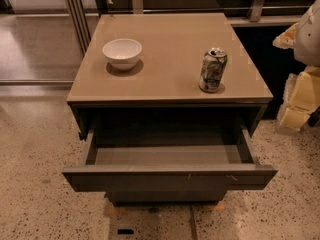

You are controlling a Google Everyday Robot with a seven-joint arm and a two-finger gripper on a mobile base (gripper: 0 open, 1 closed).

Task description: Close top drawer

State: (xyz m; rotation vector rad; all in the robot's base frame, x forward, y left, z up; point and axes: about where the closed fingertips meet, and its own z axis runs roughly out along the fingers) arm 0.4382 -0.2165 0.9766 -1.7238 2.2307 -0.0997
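Top drawer [170, 178] is pulled well out of the cabinet [165, 91]. Its flat front faces the camera and its long axis runs left to right. Lower edge of the front overhangs the speckled floor [40, 204], with bare floor before it. White bowl [122, 53] and can [213, 70] stand well apart on the top. Gripper [299, 100] hangs at the right edge, beside the cabinet and apart from the drawer; it is open.

hand [298, 104] at right edge, off the bench's [165, 86] right side | top drawer [170, 177] pulled out, front left of and below hand, open floor [40, 184] along it | its cavity open from above | can [213, 70] on bench top nearest hand, bowl [122, 53] farther left, wide gap between
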